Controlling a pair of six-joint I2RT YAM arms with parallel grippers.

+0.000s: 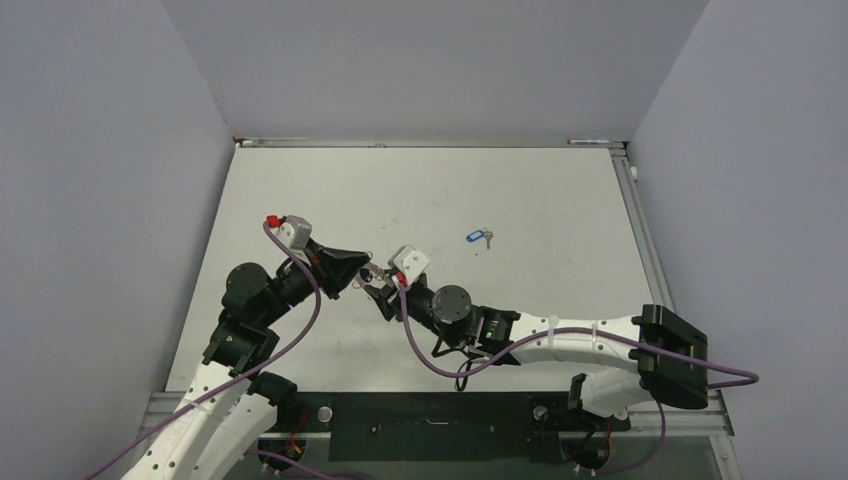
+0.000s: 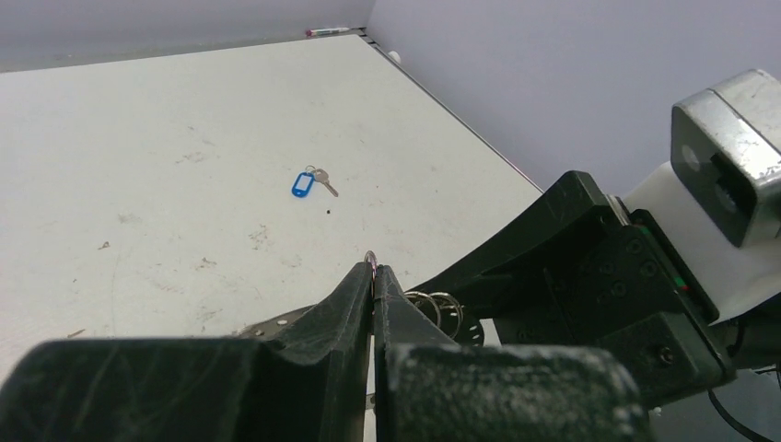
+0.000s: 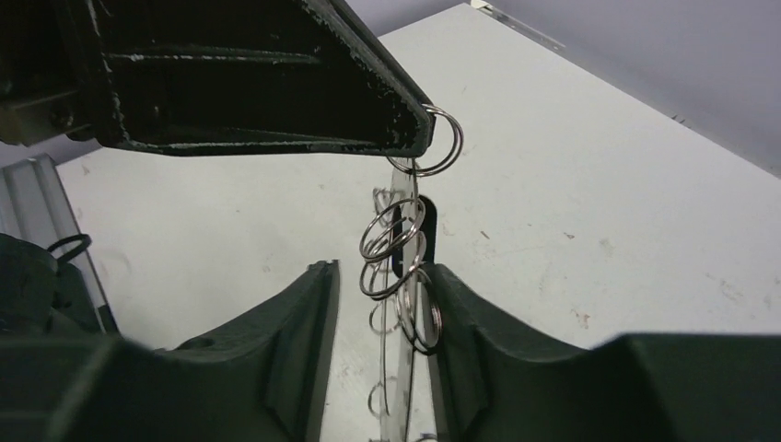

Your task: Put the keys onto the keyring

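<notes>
The keyring (image 3: 405,285) hangs edge-on above the table, a flat grey ring with wire loops along its edge. My left gripper (image 2: 372,269) is shut on one of its wire loops (image 3: 443,138); the loop's tip shows above the closed fingertips. My right gripper (image 3: 378,272) is open around the ring, which lies against its right finger (image 3: 460,304), with a gap to the left finger. Both grippers meet at the table's left middle (image 1: 366,275). The blue-tagged key (image 1: 478,237) lies alone on the table (image 2: 304,182). A dark narrow shape (image 3: 406,235) hangs among the loops; I cannot tell if it is the black-headed key.
The white table (image 1: 520,190) has grey walls on three sides and a metal rail along its right edge (image 1: 640,230). A purple cable (image 1: 430,360) loops from the right arm over the near table edge.
</notes>
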